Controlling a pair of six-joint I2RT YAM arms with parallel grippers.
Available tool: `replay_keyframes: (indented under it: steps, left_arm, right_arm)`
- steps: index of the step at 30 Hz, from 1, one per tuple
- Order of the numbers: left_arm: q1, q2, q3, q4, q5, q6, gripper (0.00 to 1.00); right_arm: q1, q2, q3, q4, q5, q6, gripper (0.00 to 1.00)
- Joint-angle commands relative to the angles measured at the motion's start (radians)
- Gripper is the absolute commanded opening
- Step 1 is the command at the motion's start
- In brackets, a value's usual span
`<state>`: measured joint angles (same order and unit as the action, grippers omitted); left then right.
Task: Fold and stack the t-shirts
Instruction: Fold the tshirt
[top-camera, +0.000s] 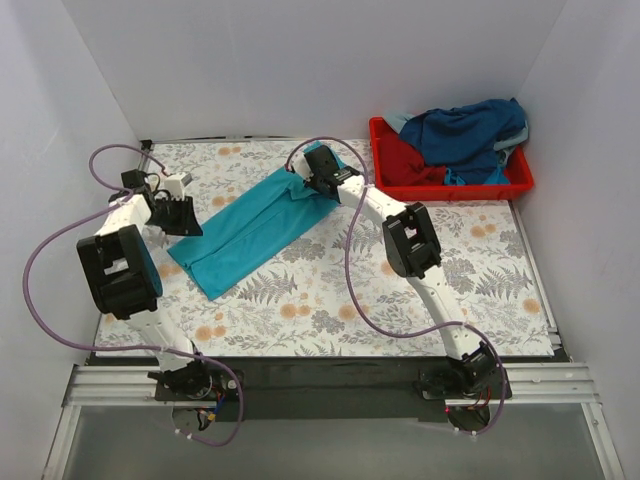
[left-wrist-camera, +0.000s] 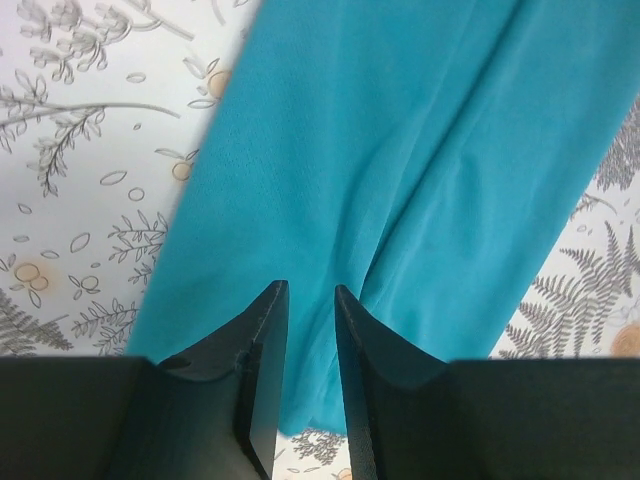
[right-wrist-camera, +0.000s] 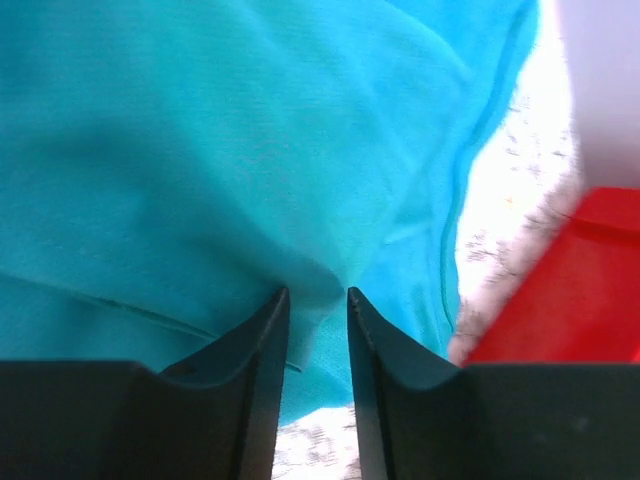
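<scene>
Lengthwise fold looks done, nothing stacked yet.
Teal-turquoise cloth t-shirt (top-camera: 250, 228): right gripper (right-wrist-camera: 318, 292) is open just over it, left gripper (left-wrist-camera: 311, 288) grip unclear (navy and red shirts (top-camera: 465, 135) wait in red plastic tray (top-camera: 480, 192)).

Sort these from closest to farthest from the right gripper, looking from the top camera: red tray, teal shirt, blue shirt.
1. Teal shirt: on the table, right at the right gripper fingertips.
2. Red tray: off to its right, far corner.
3. Blue shirt: heaped in that tray, farther right.

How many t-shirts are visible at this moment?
4. One teal shirt lies spread on the table; a navy one, a red one and a teal one are piled in the red tray. Others may be hidden underneath.
</scene>
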<state>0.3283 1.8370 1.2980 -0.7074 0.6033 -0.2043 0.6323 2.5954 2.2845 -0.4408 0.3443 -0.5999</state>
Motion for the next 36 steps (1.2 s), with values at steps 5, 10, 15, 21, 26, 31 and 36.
replay_keyframes:
  steps: [5,10,15,21,26,31,36]
  left_arm:
    - [-0.096,-0.160,-0.081,-0.052,-0.017,0.244,0.24]
    - [-0.254,-0.229,-0.190,-0.014,-0.141,0.307,0.20]
    - [-0.354,-0.191,-0.204,-0.043,-0.255,0.330,0.18]
    - [-0.449,-0.163,-0.313,-0.047,-0.362,0.352,0.14]
    - [-0.541,-0.194,-0.428,-0.049,-0.407,0.344,0.11]
    - [-0.776,-0.236,-0.493,-0.067,-0.392,0.244,0.11]
    - [-1.086,-0.179,-0.352,-0.099,-0.258,0.022,0.11]
  right_arm:
    - [-0.049,-0.254,-0.126,0.225,-0.025,0.061,0.47]
    - [-0.051,-0.383,-0.204,0.193,-0.169,0.121,0.56]
    - [-0.055,-0.443,-0.207,0.093,-0.198,0.167,0.57]
    - [-0.086,-0.514,-0.287,-0.015,-0.263,0.229,0.57]
    - [-0.149,-0.543,-0.333,-0.127,-0.337,0.268,0.56]
    - [-0.210,-0.566,-0.372,-0.196,-0.442,0.278,0.55]
    - [-0.241,-0.575,-0.398,-0.234,-0.478,0.275,0.53]
